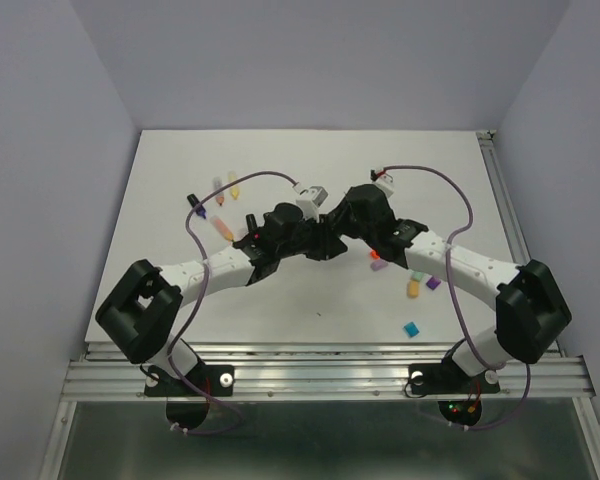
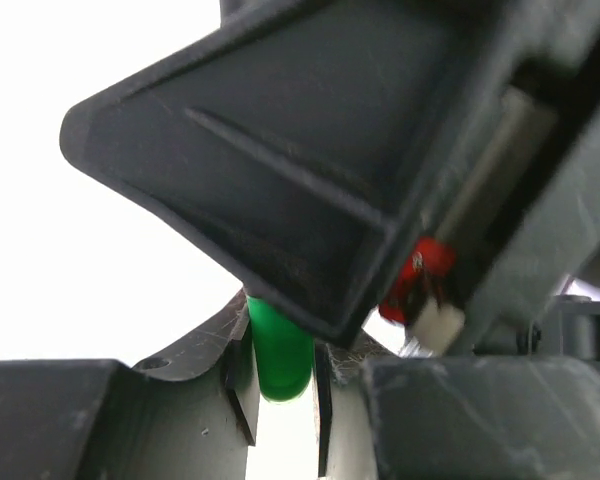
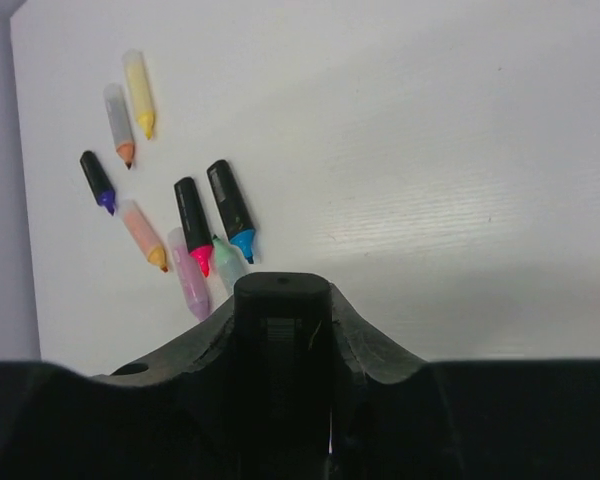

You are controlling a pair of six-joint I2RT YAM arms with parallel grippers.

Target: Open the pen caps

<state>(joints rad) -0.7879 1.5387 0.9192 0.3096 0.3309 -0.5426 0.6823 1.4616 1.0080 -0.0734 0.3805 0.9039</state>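
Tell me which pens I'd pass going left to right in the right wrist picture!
Black pen with purple tip → yellow pen → black pen with pink tip → black pen with blue tip. The other pale pens lie in between.

Top view: arms enter from lower left and lower right and bend inward. Left gripper [image 1: 315, 240] and right gripper [image 1: 340, 235] meet at frame centre, over the table [image 1: 430, 170]. Pens [image 1: 220, 208] lie in a loose cluster upper left of centre, above the left arm. Caps [image 1: 413, 288] lie scattered right of centre, under and below the right arm. One cap [image 1: 411, 329] lies apart, nearest the bottom edge.

Left wrist view: held pen [image 2: 280, 355] at lower centre between the fingers; right gripper fills upper right, close above it.

Right wrist view: held pen at lower centre; pens on table at upper left.
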